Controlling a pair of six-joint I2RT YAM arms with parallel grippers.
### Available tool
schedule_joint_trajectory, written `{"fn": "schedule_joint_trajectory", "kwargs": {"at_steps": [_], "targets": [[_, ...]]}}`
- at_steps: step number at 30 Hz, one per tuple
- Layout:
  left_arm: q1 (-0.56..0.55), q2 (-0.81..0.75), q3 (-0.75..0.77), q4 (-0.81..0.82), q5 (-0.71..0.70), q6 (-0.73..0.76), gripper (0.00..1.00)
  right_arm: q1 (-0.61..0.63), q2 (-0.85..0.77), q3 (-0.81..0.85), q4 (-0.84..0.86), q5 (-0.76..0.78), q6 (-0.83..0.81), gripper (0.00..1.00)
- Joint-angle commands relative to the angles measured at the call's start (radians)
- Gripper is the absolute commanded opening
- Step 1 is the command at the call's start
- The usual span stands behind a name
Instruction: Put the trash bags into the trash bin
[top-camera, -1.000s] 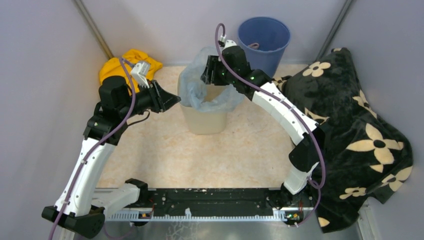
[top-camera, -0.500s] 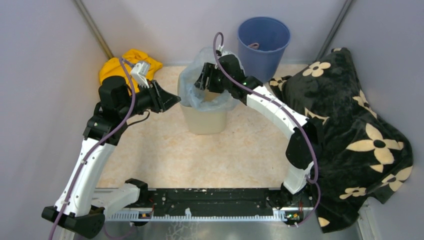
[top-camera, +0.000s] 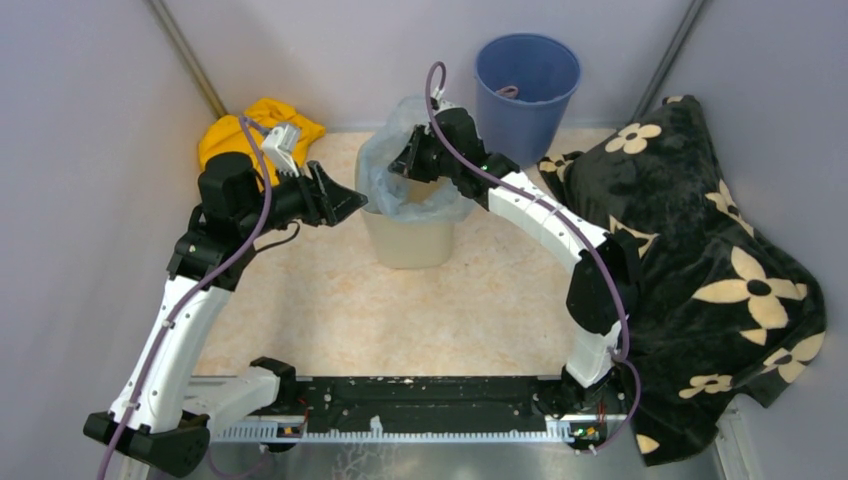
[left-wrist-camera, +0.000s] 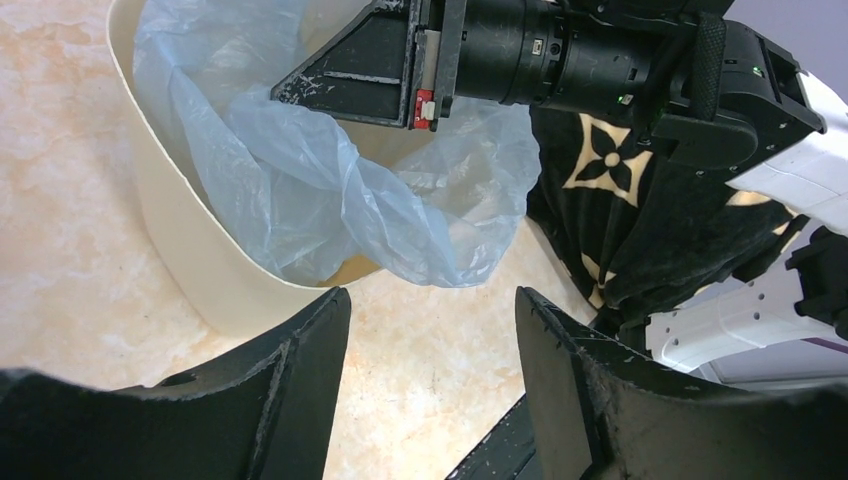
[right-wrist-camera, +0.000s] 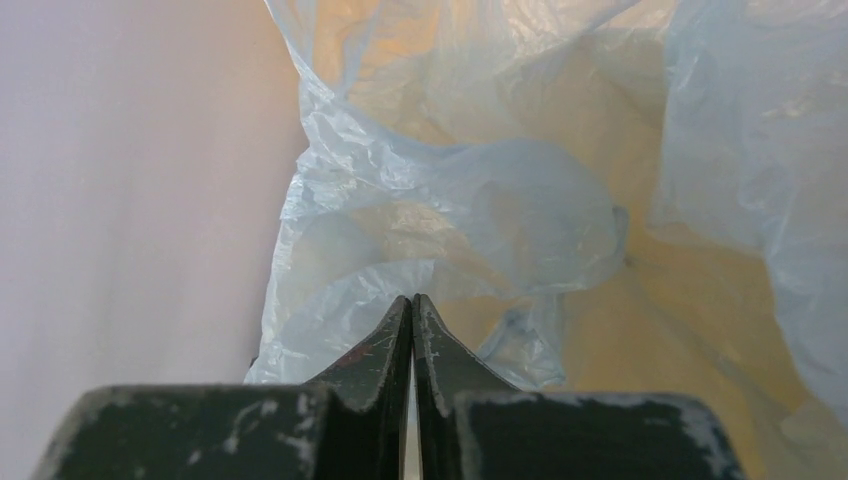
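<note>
The cream trash bin (top-camera: 408, 243) stands at the table's middle back. A pale-blue trash bag (top-camera: 385, 190) lies crumpled in its mouth and hangs over the rim. My left gripper (top-camera: 352, 203) is open just left of the bin. Nothing shows between its fingers (left-wrist-camera: 300, 380), and the bin (left-wrist-camera: 170, 250) and bag (left-wrist-camera: 350, 200) lie a little beyond them. My right gripper (top-camera: 403, 163) hangs over the bin's opening, shut. Its tips (right-wrist-camera: 413, 300) meet in front of the bag's folds (right-wrist-camera: 450, 220), and no film shows between them. In the left wrist view the right gripper (left-wrist-camera: 280, 95) hovers above the bag.
A round blue bucket (top-camera: 527, 75) stands behind the bin at the back wall. A yellow cloth (top-camera: 255, 125) lies in the back left corner. A black flowered blanket (top-camera: 700, 250) covers the right side. Grey walls close in the left, back and right.
My left gripper has opened beside the bin. My right gripper has moved left over the bin's mouth and closed.
</note>
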Motion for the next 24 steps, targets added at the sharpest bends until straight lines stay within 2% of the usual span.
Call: {"fn": "schedule_joint_trajectory", "kwargs": {"at_steps": [1,15,24], "targets": [[0.005,0.001,-0.017,0.006,-0.008,0.012,0.67,0.009,-0.050,0.047,0.060,-0.026,-0.015,0.00],[0.005,0.043,-0.044,0.013,-0.090,0.044,0.64,0.026,-0.059,0.200,-0.014,-0.086,-0.070,0.00],[0.005,0.114,0.098,-0.031,-0.170,0.090,0.64,0.054,-0.024,0.339,-0.123,-0.094,-0.130,0.00]]}}
